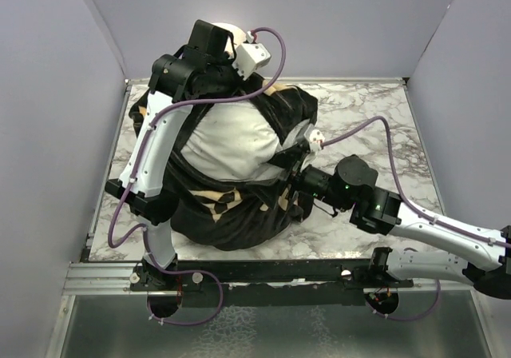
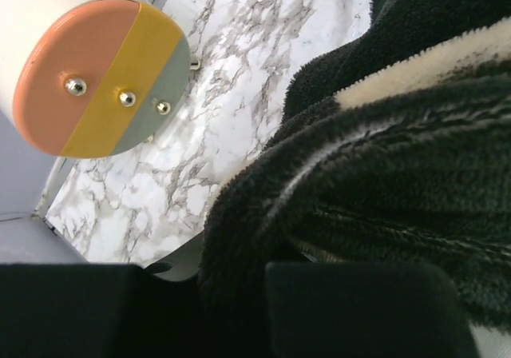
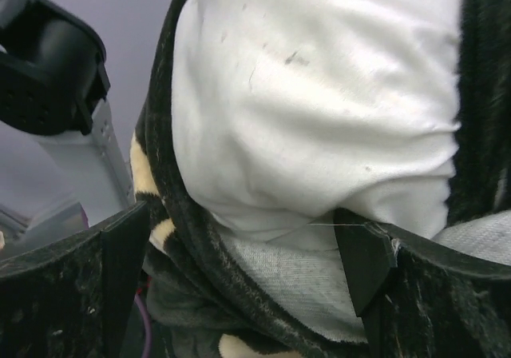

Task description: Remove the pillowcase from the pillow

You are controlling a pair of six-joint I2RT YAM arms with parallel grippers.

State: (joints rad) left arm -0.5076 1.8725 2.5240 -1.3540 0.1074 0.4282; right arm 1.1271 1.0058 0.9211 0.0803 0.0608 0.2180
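The white pillow (image 1: 231,142) bulges out of the black, tan-flowered pillowcase (image 1: 231,218) in the middle of the table. At the far edge of the bundle, my left gripper (image 2: 231,310) is shut on a fold of the pillowcase (image 2: 383,158); in the top view its fingers are hidden under the wrist (image 1: 209,42). My right gripper (image 1: 289,180) is at the pillow's right side. It stands open (image 3: 243,254), and the pillowcase's rim (image 3: 239,294) and the pillow (image 3: 319,94) lie between its fingers (image 3: 363,266) without being pinched.
A cream cylinder with an orange, yellow and grey end (image 2: 100,74) stands at the back by the left wrist. The marble table (image 1: 375,126) is walled on three sides, with bare marble to the right. Purple cables (image 1: 275,66) loop over both arms.
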